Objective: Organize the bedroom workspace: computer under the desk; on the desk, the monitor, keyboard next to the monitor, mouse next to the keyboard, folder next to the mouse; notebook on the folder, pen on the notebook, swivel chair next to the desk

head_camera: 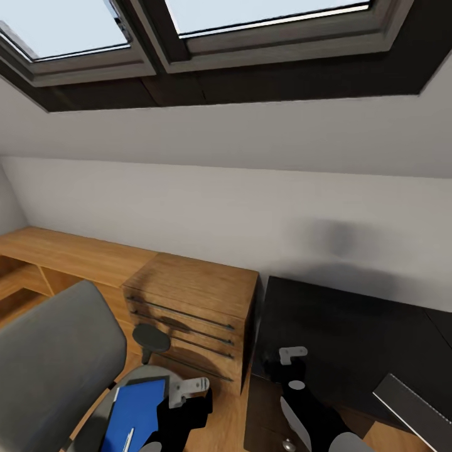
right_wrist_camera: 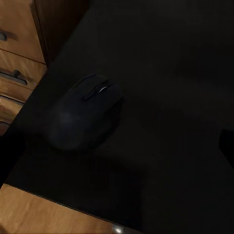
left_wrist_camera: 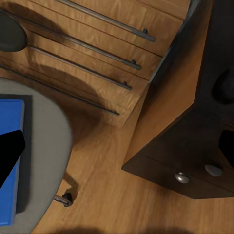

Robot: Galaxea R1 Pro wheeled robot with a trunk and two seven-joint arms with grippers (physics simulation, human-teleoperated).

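At about 8 o'clock in the head view stands the swivel chair (head_camera: 53, 364), its grey back tall and its seat turned toward the robot. On the seat lies the blue folder (head_camera: 135, 411), flat, with a white pen (head_camera: 129, 437) resting on its near end. Just past the folder, a black armrest pad (head_camera: 150, 339) stands on its post. The left tool (head_camera: 188, 388) hangs over the seat's edge beside the folder, and I cannot tell whether its fingers are apart or together. Behind it, toward 12 o'clock, is a wooden drawer cabinet (head_camera: 194, 314) with long bar handles, joined on its left to a low wooden shelf unit (head_camera: 56, 257). Right of the cabinet is the black desk (head_camera: 351, 339). The right tool (head_camera: 292, 356) hovers above the desk's near left corner; its fingers' spacing cannot be judged. Under it a black mouse (right_wrist_camera: 85, 117) sits on the desk. At 4 o'clock the keyboard (head_camera: 414, 411) lies near the desk's front edge.
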